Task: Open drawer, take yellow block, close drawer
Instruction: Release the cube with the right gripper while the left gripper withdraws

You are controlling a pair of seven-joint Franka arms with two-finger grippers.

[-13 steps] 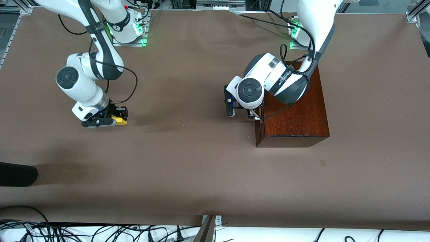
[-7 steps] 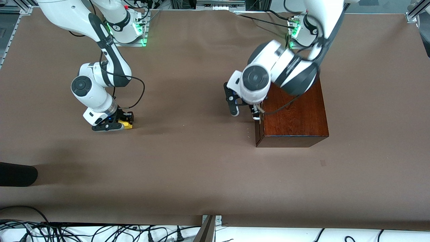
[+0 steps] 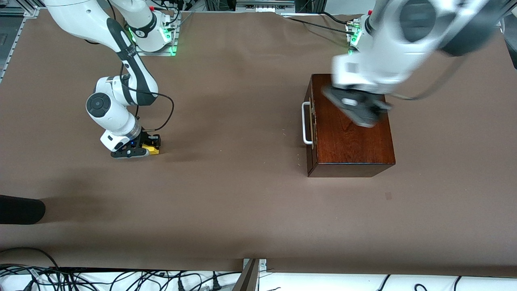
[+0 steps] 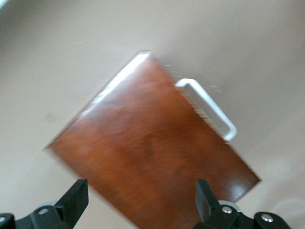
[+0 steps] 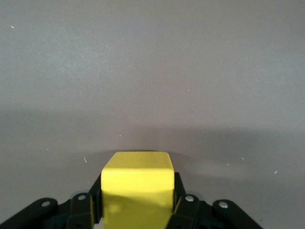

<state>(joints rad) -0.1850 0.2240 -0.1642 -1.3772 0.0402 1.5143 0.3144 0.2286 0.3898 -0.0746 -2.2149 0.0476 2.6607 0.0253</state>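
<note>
The mahogany box (image 3: 355, 141) stands toward the left arm's end of the table. Its drawer (image 3: 310, 155) is shut flush, and the white bar handle (image 3: 306, 123) faces the right arm's end. My left gripper (image 3: 359, 110) hangs in the air over the box top, open and empty. The left wrist view shows the box top (image 4: 152, 157) and the handle (image 4: 209, 107) below my open left gripper (image 4: 141, 202). My right gripper (image 3: 139, 148) is low at the table toward the right arm's end, shut on the yellow block (image 3: 152, 149). The right wrist view shows the block (image 5: 138, 179) between the fingers.
A dark rounded object (image 3: 20, 209) juts in at the table's edge at the right arm's end, nearer the front camera. Cables (image 3: 121, 279) and a metal bracket (image 3: 252, 270) lie along the front edge. The arm bases stand at the back.
My left arm has lifted away from the drawer handle and swung up over the box, uncovering the handle. My right gripper shifted a little with the block, then stayed still.
</note>
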